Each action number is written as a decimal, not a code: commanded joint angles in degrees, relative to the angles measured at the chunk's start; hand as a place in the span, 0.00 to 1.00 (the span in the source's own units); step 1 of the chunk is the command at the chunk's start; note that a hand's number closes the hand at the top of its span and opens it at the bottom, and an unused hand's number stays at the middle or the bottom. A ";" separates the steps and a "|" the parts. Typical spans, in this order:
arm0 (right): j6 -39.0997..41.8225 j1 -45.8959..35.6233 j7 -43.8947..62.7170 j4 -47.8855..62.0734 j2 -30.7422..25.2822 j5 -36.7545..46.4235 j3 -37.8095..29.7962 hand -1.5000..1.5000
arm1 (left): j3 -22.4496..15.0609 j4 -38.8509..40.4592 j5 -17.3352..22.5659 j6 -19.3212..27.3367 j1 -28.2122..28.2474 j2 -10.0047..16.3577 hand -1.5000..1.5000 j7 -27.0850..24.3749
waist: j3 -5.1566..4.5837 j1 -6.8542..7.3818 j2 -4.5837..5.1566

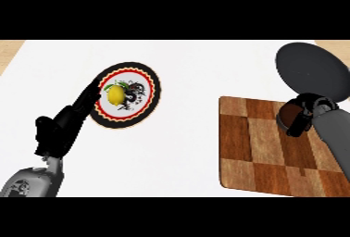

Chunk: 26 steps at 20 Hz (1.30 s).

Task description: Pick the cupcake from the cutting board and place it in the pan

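A brown cupcake (290,112) shows above the far right part of the wooden cutting board (256,148), with my right hand (309,111) curled round it from the right. Most of the cupcake is hidden by the fingers. The dark grey pan (308,65) lies beyond the board at the far right, just past the hand. My left hand (65,125) rests open at the left, its straight fingers pointing up toward the rim of a plate.
A round plate (147,76) with a black and red rim sits left of centre and carries a yellow lemon (116,94). White counter lies between the plate and the board. A strip of wooden floor shows at the far left and right corners.
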 commanded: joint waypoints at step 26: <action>-28.28 15.30 -28.46 -57.26 -4.52 17.32 -0.41 1.00 | 1.71 -1.17 -3.41 0.58 3.63 -3.01 0.50 0.89 | 0.77 -4.62 -0.96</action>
